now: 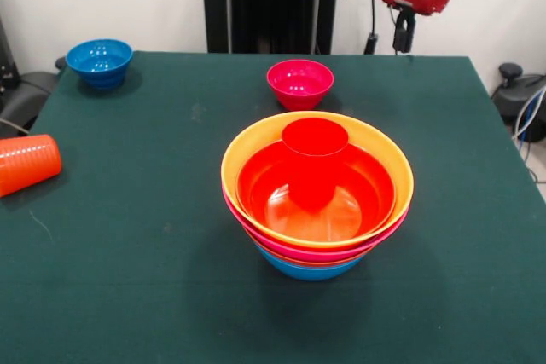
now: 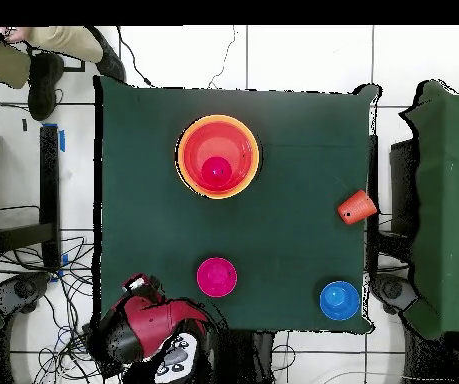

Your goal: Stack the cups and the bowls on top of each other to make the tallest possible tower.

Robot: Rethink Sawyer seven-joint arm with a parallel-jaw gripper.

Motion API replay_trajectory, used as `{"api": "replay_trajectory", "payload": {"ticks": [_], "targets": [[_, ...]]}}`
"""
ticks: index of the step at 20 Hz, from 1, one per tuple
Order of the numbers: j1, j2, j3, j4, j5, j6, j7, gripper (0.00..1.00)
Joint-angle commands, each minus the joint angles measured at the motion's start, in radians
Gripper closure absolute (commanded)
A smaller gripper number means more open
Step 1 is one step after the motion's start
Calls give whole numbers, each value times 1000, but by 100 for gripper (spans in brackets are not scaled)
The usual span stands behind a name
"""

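Observation:
The tower stands at the table's middle: nested large bowls with the yellow-orange rim uppermost, a red bowl inside it, pink below and blue lowest. The red cup stands upright at its centre. From overhead the tower is on the far side from the robot. The orange ribbed cup lies on its side at a table edge. The small blue bowl and small magenta bowl sit apart near the robot's side. My gripper hangs drawn back beyond the table's far right corner, touching nothing.
The black pedestal stands behind the table's far edge. The red arm is folded off the table's corner. A person's legs show at the overhead view's top left. Another green surface lies to the right.

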Motion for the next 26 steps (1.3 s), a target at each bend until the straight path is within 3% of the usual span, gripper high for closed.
{"api": "replay_trajectory", "payload": {"ticks": [1, 5, 10, 16, 21, 26], "targets": [[-30, 26, 69, -82, -2, 351, -102, 100], [-23, 183, 42, -185, -23, 281, -91, 100], [-72, 337, 3, -317, -155, 246, -173, 100], [-190, 395, 17, -373, -342, 260, -257, 100], [-336, 435, 85, -422, -508, 289, -336, 100], [-454, 408, 176, -395, -579, 371, -384, 100]]}}
